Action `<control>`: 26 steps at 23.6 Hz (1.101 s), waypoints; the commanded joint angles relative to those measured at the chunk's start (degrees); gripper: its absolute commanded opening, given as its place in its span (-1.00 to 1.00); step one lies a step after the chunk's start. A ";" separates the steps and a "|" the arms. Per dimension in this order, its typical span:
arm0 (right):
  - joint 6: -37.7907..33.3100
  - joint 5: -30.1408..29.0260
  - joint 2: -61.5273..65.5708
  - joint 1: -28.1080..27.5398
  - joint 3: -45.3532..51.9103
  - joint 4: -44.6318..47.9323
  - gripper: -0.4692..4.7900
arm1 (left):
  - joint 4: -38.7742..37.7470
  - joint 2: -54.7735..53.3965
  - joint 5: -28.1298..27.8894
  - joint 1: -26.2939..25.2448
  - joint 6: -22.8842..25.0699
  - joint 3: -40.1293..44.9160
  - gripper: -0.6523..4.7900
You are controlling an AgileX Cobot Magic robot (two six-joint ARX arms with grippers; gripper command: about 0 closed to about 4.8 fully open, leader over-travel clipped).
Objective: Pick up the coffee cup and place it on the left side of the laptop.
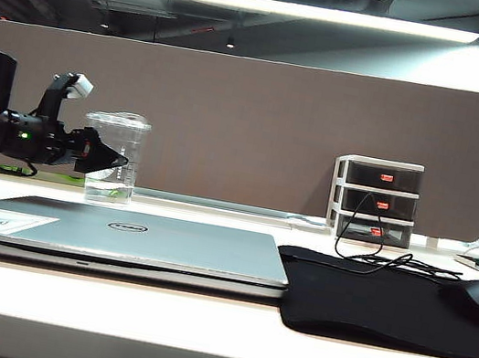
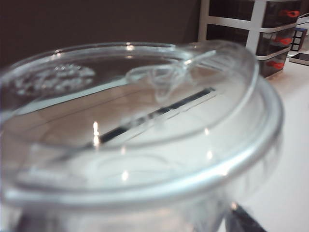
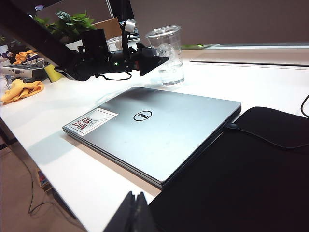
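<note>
Nearest the exterior camera, bare tabletop [image 1: 194, 329] runs to the closed laptop [image 1: 118, 236], with a mouse pad [image 1: 367, 299] touching it at 3 o'clock. Cup [image 1: 114, 157] stands upright beyond the laptop at 11 o'clock. Left hand [image 1: 111, 159] is level at the cup's side, jaws spread wide. Right hand [image 3: 133, 215]: only its dark tips show near the laptop's front edge, seemingly close together; opening cannot be told.

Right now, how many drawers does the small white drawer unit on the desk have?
3, stacked in the drawer unit at the back right of the desk: top drawer, middle drawer, bottom drawer. None looks hidden.
</note>
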State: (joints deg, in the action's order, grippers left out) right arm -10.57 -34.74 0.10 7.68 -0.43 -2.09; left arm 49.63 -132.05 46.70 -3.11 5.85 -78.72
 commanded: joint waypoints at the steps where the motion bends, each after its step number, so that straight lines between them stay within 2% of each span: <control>1: -0.15 -0.13 -0.07 0.02 0.26 0.61 -0.82 | -0.81 -0.63 -0.63 0.98 1.38 -1.73 1.00; 7: -0.15 -0.13 -0.07 0.00 0.26 0.61 -0.82 | -4.48 -3.63 -1.73 2.34 0.24 -6.62 1.00; 13: -0.15 -0.13 -0.07 0.00 0.26 0.61 -0.82 | -3.13 -3.61 -1.79 2.71 0.13 -6.64 1.00; 15: -0.13 -0.13 -0.07 0.00 0.26 0.61 -0.82 | -2.56 -3.61 -1.57 2.67 -0.20 -6.64 0.68; 18: -0.15 -0.11 -0.07 0.00 0.26 0.59 -0.82 | -2.49 -3.52 -1.42 2.64 -0.50 -6.40 0.58; 19: -0.15 -0.13 -0.07 0.00 0.26 0.59 -0.82 | -2.47 -3.41 -1.40 2.64 -0.50 -6.40 0.38; 26: -0.15 -0.13 -0.07 0.02 0.26 0.59 -0.82 | -2.25 -2.16 1.14 2.62 -2.03 -6.32 0.34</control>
State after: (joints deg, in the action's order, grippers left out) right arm -10.57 -34.74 0.08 7.68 -0.43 -2.07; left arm 45.93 -135.61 46.81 -0.51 5.02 -84.88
